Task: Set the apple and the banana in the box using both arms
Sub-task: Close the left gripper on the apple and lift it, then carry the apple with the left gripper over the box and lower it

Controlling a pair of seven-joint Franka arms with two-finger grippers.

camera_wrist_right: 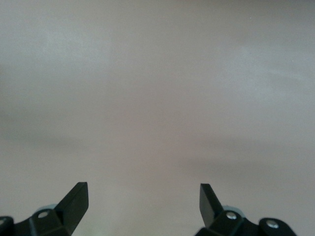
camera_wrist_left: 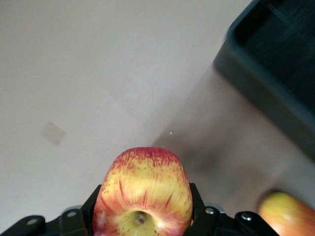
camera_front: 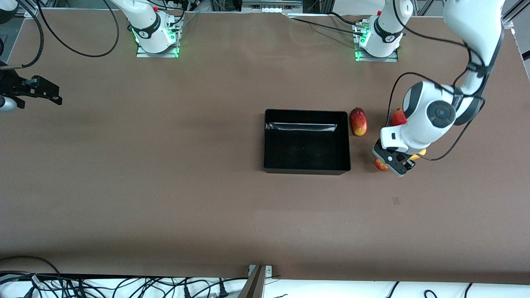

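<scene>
The apple [camera_wrist_left: 142, 189], red mottled with yellow, sits between the fingers of my left gripper [camera_wrist_left: 145, 209], which is shut on it. In the front view that gripper [camera_front: 392, 161] is just off the box's corner toward the left arm's end, with a bit of the apple [camera_front: 379, 165] showing under it. The banana [camera_front: 419, 154] shows only as a yellow tip under the left wrist. The black box [camera_front: 307, 141] stands mid-table and is empty; its corner shows in the left wrist view [camera_wrist_left: 275, 73]. My right gripper [camera_front: 50, 93] waits open at the right arm's end, over bare table [camera_wrist_right: 142, 196].
An elongated red-yellow fruit [camera_front: 358, 121] lies beside the box toward the left arm's end; it shows blurred in the left wrist view [camera_wrist_left: 288, 214]. A red round fruit with a crown tip [camera_front: 398, 117] lies beside it, partly hidden by the left arm.
</scene>
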